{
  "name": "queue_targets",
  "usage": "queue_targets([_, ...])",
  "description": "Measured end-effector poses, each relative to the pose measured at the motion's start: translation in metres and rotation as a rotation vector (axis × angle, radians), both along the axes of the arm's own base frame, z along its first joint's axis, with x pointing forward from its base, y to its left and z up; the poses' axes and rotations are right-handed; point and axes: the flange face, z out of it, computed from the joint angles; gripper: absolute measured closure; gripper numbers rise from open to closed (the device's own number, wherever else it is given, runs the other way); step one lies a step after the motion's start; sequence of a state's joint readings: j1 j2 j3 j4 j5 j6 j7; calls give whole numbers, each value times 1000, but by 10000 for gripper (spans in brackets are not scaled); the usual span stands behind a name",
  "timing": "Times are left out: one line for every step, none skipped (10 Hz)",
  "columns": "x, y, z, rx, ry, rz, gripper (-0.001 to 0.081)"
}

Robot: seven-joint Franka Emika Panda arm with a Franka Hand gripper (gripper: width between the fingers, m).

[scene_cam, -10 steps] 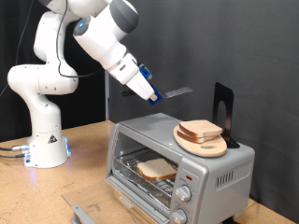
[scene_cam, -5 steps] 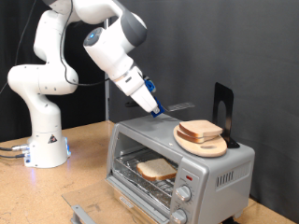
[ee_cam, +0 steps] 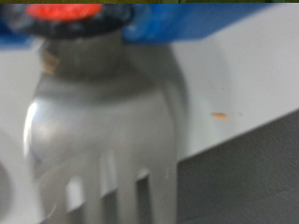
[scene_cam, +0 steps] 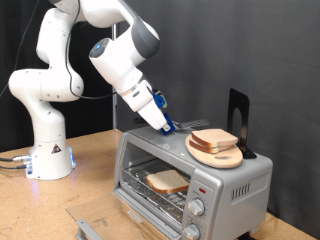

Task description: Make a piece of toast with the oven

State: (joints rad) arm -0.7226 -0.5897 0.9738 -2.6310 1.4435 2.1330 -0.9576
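The oven (scene_cam: 240, 178) stands at the exterior view's right with its glass door folded down. The piece of toast (scene_cam: 167, 181) lies flat on the wire rack inside. Two more bread slices lie stacked on a round wooden plate (scene_cam: 228, 158) on the oven's top. My gripper (scene_cam: 166, 125) hangs just above the oven's top rear edge, left of the plate. It is shut on the handle of a metal spatula (scene_cam: 190, 125) that points at the plate. The wrist view shows the spatula's slotted blade, blurred, over the oven's grey top.
A black upright stand (scene_cam: 238, 112) rises behind the plate. The oven's knobs (scene_cam: 197, 210) sit at its front right. The open door (scene_cam: 150, 218) juts over the wooden table (scene_cam: 90, 160). The robot base (scene_cam: 48, 150) stands at the left.
My gripper has come down and to the right with the spatula, from well above the oven to just over its top, closer to the plate.
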Motion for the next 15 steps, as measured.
queue_targets([1, -2, -5, 0, 10, -3, 422])
queue_targets([2, -4, -9, 2, 16, -4, 224])
queue_targets([4, -6, -11, 6, 18, -4, 224])
queue_targets([5, -8, -12, 9, 16, -2, 147])
queue_targets([6, -10, -11, 11, 16, -3, 126])
queue_targets([6, -11, -10, 28, 23, 0, 124])
queue_targets([6, -15, -5, 63, 30, 8, 124])
queue_targets([7, -21, 5, 109, 38, 20, 124])
queue_targets([7, -29, 17, 153, 42, 37, 124])
queue_targets([7, -37, 30, 187, 45, 54, 124])
queue_targets([6, -45, 43, 219, 49, 67, 124])
queue_targets([5, -53, 56, 245, 54, 75, 124])
queue_targets([4, -62, 70, 265, 59, 80, 124])
queue_targets([3, -72, 82, 264, 62, 82, 124])
queue_targets([2, -76, 89, 257, 67, 89, 124])
